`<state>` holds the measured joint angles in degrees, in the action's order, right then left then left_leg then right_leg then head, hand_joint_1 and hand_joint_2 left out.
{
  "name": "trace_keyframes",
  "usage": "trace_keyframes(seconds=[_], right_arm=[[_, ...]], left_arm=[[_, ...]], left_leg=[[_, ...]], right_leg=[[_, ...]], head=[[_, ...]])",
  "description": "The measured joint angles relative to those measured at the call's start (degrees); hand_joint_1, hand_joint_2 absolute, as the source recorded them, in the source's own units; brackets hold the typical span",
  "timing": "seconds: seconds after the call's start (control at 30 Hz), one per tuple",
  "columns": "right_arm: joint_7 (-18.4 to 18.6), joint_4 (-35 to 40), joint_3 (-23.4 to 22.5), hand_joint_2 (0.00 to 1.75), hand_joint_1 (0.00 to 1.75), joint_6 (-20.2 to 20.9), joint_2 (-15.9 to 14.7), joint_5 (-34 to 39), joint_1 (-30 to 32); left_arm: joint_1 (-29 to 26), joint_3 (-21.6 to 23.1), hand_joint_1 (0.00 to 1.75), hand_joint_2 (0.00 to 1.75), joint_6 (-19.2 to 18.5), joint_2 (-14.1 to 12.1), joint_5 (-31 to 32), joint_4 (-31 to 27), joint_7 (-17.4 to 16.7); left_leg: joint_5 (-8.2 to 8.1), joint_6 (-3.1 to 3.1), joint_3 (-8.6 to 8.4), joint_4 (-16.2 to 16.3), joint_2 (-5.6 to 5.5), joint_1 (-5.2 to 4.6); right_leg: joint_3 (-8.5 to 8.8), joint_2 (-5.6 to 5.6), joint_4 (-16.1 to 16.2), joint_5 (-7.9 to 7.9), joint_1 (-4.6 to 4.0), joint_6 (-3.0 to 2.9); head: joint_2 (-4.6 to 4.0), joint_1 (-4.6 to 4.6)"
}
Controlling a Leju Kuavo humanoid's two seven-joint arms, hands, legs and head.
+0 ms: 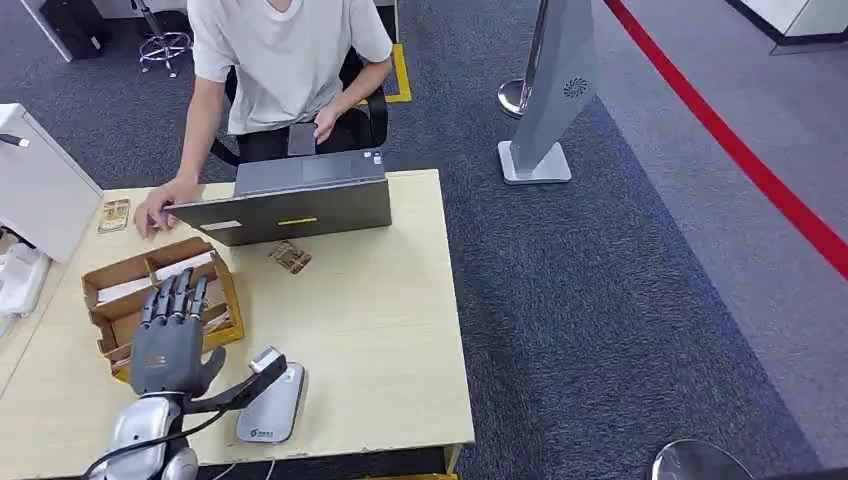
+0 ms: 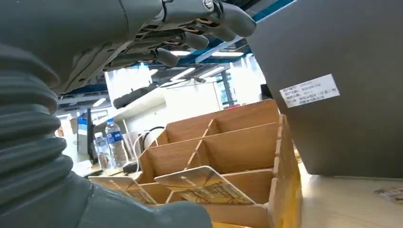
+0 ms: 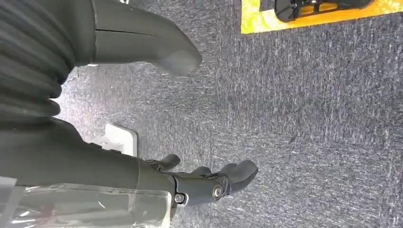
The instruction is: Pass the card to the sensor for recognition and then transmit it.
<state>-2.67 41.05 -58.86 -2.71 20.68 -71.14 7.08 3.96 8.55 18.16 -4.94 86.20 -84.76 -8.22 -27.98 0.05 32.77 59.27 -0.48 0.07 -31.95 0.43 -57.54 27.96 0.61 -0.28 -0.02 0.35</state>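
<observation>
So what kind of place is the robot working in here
Most likely an office or reception-style workspace: a person sits behind a laptop on a light wooden desk, grey carpet covers the floor, and ceiling strip lights show overhead.

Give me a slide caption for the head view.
Left hand open above a cardboard card box, a card reader beside it, a person at a laptop.

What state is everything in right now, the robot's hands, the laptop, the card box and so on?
Left hand: open, fingers apart, above the card box, holding nothing.
Right hand: hanging over the carpet, fingers loosely spread, empty.
Card box: open-topped, cards standing in its slots.
Laptop: lid open, its back towards the robot.
Sensor: flat on the table, no card on it.
Loose card: lying on the table by the laptop.
</observation>
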Motion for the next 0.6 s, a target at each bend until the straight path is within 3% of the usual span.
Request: trace_keyframes(seconds=[0.6], right_arm=[[-0.6,-0.8,-2.3,1.75,0.0,-0.2,0.0,-1.2,-0.7]], left_arm=[[0.4,0.2,0.0,1.75,-0.8,-0.5,-0.1,-0.2,-1.7]], left_leg=[[0.0,0.0,0.0,0.0,0.0,0.0]], right_leg=[[0.0,0.0,0.0,0.0,0.0,0.0]], head=[[0.0,0.0]])
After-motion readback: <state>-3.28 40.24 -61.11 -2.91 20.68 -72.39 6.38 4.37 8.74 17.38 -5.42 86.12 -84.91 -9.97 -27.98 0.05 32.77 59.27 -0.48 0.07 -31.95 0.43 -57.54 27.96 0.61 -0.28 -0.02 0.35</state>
